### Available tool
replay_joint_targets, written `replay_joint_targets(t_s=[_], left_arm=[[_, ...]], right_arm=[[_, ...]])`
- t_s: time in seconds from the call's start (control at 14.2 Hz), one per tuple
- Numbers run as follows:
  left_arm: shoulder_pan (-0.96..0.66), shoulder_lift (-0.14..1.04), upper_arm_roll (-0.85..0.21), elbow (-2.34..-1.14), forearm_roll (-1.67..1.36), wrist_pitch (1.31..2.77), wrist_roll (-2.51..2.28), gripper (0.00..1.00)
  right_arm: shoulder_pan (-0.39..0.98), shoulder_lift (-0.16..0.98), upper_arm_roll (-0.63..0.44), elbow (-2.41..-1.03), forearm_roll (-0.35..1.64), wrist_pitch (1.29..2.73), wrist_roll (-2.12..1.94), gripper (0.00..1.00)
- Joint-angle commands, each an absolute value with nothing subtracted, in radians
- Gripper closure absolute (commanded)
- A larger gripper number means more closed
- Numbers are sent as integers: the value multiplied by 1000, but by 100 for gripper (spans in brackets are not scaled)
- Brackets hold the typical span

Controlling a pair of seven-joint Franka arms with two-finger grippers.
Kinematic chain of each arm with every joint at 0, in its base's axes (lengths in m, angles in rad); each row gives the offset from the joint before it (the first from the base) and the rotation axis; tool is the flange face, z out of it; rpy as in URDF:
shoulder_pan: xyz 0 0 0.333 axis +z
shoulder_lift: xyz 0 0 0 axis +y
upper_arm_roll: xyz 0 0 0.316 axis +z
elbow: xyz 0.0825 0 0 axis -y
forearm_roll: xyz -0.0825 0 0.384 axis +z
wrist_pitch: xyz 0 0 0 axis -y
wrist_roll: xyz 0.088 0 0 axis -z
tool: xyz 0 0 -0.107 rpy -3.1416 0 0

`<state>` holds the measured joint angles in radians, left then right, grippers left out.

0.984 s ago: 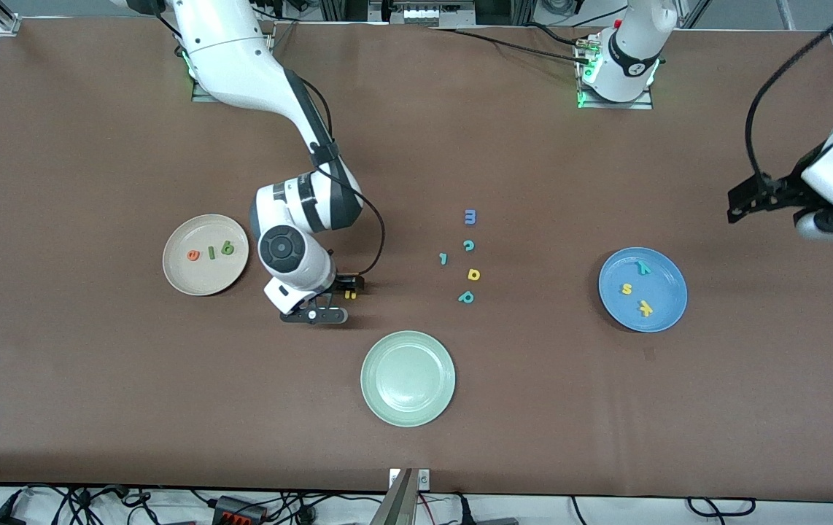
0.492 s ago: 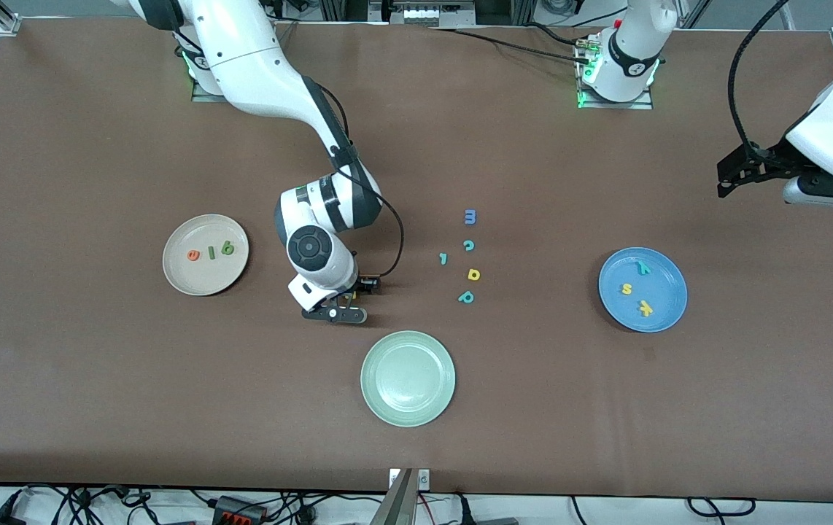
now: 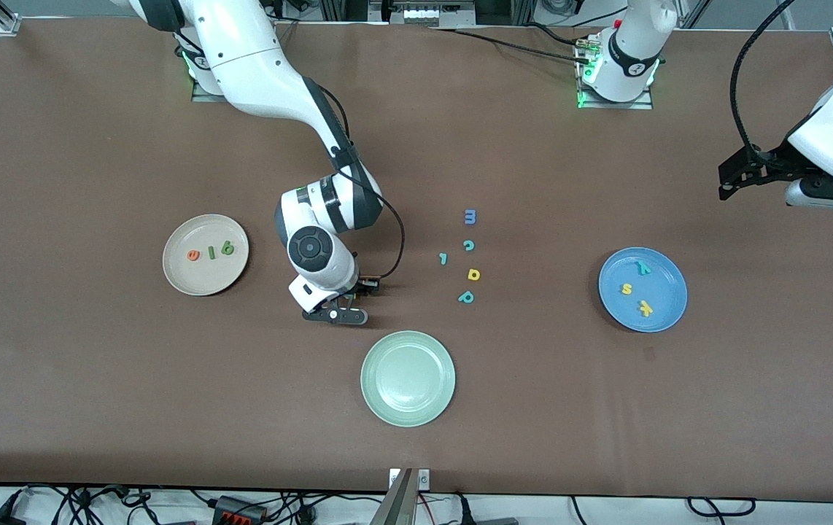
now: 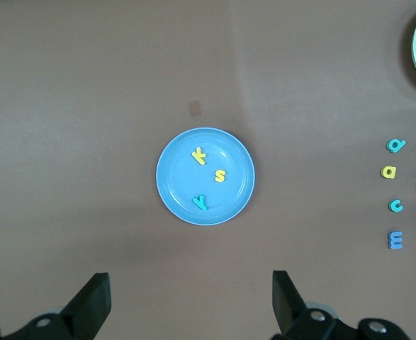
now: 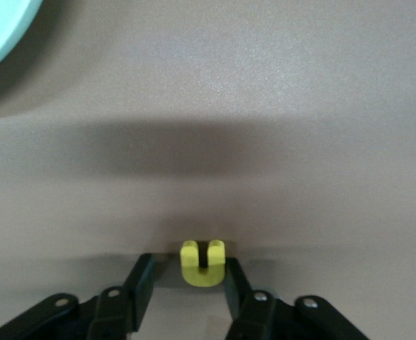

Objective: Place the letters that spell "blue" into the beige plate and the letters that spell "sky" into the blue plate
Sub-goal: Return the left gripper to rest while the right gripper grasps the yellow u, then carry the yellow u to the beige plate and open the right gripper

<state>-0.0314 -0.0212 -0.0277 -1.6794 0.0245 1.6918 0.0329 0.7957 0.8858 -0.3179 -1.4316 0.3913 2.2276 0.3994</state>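
Note:
The yellow "u" (image 5: 203, 263) lies on the table between the fingers of my right gripper (image 5: 188, 268), which is down at the tabletop (image 3: 349, 299). One finger (image 5: 230, 273) touches the letter and a gap shows at the other, so the gripper is still open. The beige plate (image 3: 190, 281) holds the orange "e" (image 3: 192, 255), dark green "l" (image 3: 211, 252) and green "b" (image 3: 227, 249). The blue plate (image 3: 661, 281) holds the teal "y" (image 3: 644, 267), yellow "s" (image 3: 626, 289) and yellow "k" (image 3: 645, 308). My left gripper (image 3: 731, 179) waits wide open high over the left arm's end of the table, empty (image 4: 188, 283).
A pale green plate (image 3: 408, 378) sits nearer the front camera than my right gripper. Loose letters lie between the two plates: blue "m" (image 3: 470, 216), teal "c" (image 3: 468, 246), a teal "l"-like piece (image 3: 443, 258), yellow "a" (image 3: 473, 274), teal "p" (image 3: 466, 297).
My right gripper shifted a little toward the left arm's end, and its fingers have narrowed around the yellow "u". The left arm rose and swung slightly away from the front camera.

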Motion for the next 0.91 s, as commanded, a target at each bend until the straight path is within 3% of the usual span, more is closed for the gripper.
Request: replay_joint_targets(t_s=[0.0,0.84], left_arm=[[-25,-11,-23,-1658,5,1677,58,0],[-29,-11,-25,-1657,5,1661,52,0]], right_arm=[[790,907,-318,-1413,397,2224,407,59],[795,904,-319,-1413,330,2221,402,61]])
